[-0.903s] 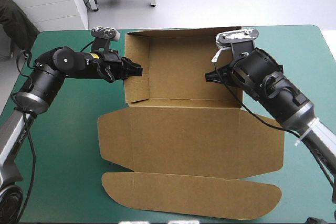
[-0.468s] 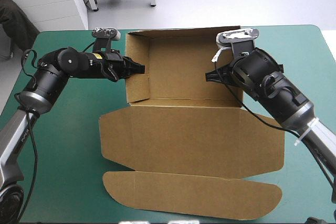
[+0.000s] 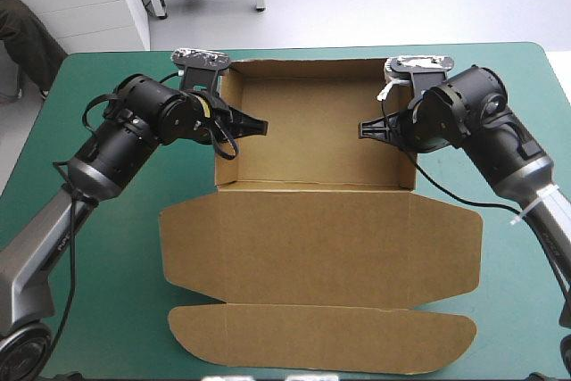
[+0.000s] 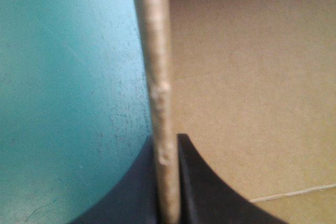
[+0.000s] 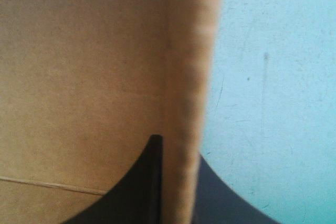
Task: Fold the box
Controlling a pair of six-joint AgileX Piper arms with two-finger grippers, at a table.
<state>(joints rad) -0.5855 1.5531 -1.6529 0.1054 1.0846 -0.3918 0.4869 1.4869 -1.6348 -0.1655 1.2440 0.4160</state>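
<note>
pinching opposite sides of box, left gripper, right gripper

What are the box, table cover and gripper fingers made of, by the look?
The box: brown board, matte, creased at the folds; its wall edge in the left gripper shows rough thickness, probably corrugated. The table cover: teal-green, smooth, finely scuffed, perhaps vinyl or rubber. The fingers: black, matte; plastic or rubber, unclear.
</note>
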